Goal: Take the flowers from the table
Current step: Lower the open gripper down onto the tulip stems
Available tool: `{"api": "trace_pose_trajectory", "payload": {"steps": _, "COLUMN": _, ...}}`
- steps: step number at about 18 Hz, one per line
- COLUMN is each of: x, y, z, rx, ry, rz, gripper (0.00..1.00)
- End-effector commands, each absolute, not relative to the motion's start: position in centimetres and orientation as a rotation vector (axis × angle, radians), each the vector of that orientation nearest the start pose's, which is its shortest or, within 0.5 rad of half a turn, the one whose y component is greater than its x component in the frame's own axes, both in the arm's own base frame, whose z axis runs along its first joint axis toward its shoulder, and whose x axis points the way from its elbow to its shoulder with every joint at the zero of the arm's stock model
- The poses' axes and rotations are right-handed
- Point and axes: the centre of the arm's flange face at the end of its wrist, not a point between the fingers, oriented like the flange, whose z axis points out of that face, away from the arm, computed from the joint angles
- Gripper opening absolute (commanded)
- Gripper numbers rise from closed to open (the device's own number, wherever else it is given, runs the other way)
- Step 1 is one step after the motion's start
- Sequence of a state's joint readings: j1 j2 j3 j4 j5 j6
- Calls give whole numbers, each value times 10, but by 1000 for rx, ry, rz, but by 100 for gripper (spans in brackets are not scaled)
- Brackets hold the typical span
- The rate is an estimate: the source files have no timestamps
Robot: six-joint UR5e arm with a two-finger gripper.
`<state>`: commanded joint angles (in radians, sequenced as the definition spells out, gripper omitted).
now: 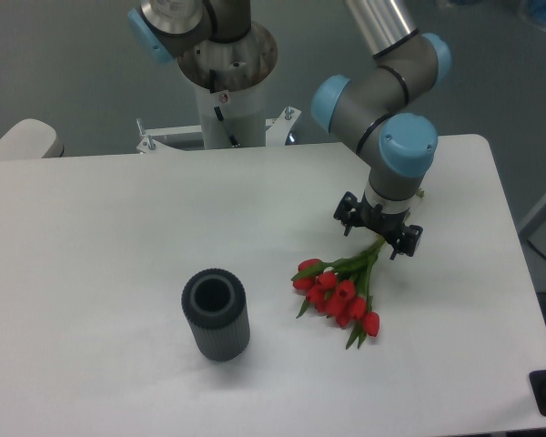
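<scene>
White table (100,237) | flowers (341,289) lie flat, right of centre, not lifted | gripper (379,229) spread, over the stem ends at far side | left: descend, pinch stems, lift | grey cylinder (216,314) stands near-left, apart

Directly beneath the gripper (379,233) lie the stem ends of the flowers (340,289), the red heads fanning away toward the camera and to the image left of the tool. The jaws stand spread, one finger on either side of the stems, with bare table (100,237) showing beside each. The only upright obstacle is the dark grey ribbed cylinder (216,315), well apart from the tool, beyond the tulip heads. White tabletop lies bare on the tool's other sides, out to the rounded edge.
</scene>
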<state>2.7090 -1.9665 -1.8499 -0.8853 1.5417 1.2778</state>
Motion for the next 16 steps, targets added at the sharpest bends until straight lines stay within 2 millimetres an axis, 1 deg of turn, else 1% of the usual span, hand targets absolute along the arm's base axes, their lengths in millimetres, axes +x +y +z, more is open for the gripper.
{"api": "trace_pose_trajectory", "payload": {"steps": 1, "x": -459, "y": 363, "z": 206, "rx": -3102, "ry": 217, "rz": 4, "gripper": 100}}
{"api": "trace_pose_trajectory", "payload": {"steps": 5, "x": -460, "y": 365, "z": 195, "rx": -3100, "ry": 248, "rz": 7, "gripper": 100}}
{"api": "trace_pose_trajectory", "payload": {"steps": 9, "x": -461, "y": 366, "z": 189, "rx": -3101, "ry": 253, "rz": 3, "gripper": 100}}
{"api": "trace_pose_trajectory", "payload": {"steps": 10, "x": -461, "y": 367, "z": 188, "rx": -3098, "ry": 253, "rz": 14, "gripper": 98}}
{"api": "trace_pose_trajectory", "payload": {"steps": 11, "x": -461, "y": 368, "z": 188, "rx": -3097, "ry": 255, "rz": 21, "gripper": 89}}
{"api": "trace_pose_trajectory", "payload": {"steps": 13, "x": -462, "y": 368, "z": 185, "rx": -3096, "ry": 258, "rz": 18, "gripper": 58}}
{"api": "trace_pose_trajectory", "payload": {"steps": 14, "x": -463, "y": 369, "z": 185, "rx": -3095, "ry": 258, "rz": 20, "gripper": 46}}
{"api": "trace_pose_trajectory", "payload": {"steps": 15, "x": -464, "y": 369, "z": 187, "rx": -3092, "ry": 257, "rz": 23, "gripper": 37}}
{"api": "trace_pose_trajectory", "payload": {"steps": 16, "x": -465, "y": 370, "z": 187, "rx": -3092, "ry": 257, "rz": 26, "gripper": 33}}
